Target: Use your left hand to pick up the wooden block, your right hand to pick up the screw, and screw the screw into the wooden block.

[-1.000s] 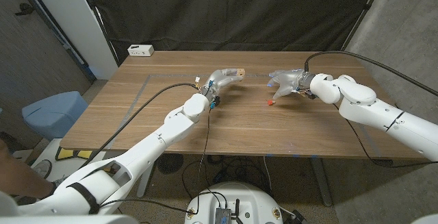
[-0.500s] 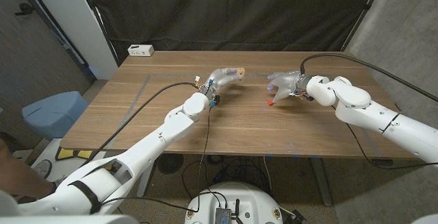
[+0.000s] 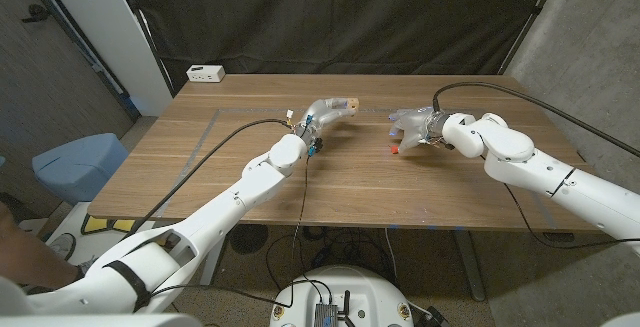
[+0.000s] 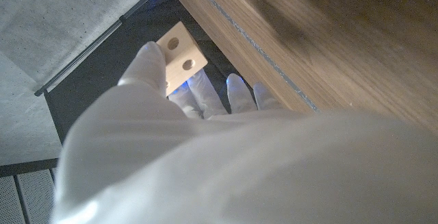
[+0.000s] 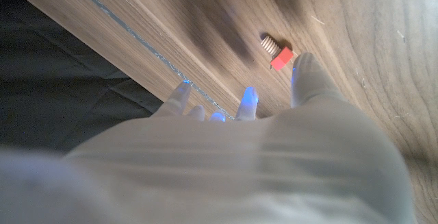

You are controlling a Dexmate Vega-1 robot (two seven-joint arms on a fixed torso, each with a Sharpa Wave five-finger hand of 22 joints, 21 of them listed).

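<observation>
Black curtain behind a wooden table (image 3: 350, 182), with a white power strip (image 3: 205, 72) at its far left corner and a blue bin (image 3: 78, 164) off the left edge. Grey concrete wall to the right.

Over the far middle of the table, left hand (image 3: 325, 112) raised and gripping the wooden block (image 3: 347, 103); from the head view just a pale tip of the block past the fingers, too small for detail. From the left wrist view, block (image 4: 179, 61) far plainer: a light slab with two round holes in its face, pinched between thumb and fingers, one end sticking out, the rest hidden behind the back of the hand (image 4: 205, 148).

Right hand (image 3: 412, 127) low over the table's right half, fingers spread and holding nothing. Screw (image 3: 394, 150) on the tabletop just beside the fingertips, a mere red speck from the head view. From the right wrist view, screw (image 5: 275, 53) on its side: red square head, pale threaded shaft, lying close to one fingertip (image 5: 306, 70); contact or a small gap, cannot tell. Palm side of the right hand (image 5: 239, 155) hidden, only its blurred back visible.
</observation>
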